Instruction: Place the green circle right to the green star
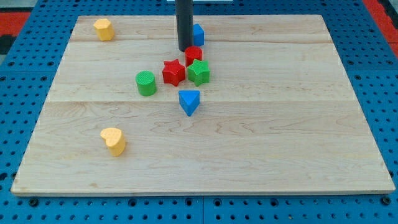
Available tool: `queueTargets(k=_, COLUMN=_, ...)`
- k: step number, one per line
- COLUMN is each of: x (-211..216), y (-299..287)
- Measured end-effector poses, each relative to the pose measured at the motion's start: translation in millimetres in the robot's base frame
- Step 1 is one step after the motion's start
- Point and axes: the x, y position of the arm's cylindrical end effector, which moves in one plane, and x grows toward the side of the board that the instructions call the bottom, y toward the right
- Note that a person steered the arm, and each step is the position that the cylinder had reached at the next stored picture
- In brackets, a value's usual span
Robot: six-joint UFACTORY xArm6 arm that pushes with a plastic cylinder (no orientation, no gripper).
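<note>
My tip (185, 50) carries no claw and sits at the view's top beside the red block (194, 55), so I should circle left of the green circle (146, 83) and steer it below the red star (174, 72), round to the green star's (199, 73) right

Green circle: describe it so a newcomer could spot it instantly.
On the wooden board, find the cluster of blocks just below my tip. The green circle is at the cluster's left edge, left of the red star. It is a plain round cylinder; the green star has points.
</note>
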Motion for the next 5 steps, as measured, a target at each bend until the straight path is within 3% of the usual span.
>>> queueTargets(k=2, x=31, y=-99)
queueTargets(k=3, x=67, y=-122)
queueTargets(k=4, x=100, y=-69)
queueTargets(k=5, x=104, y=-5)
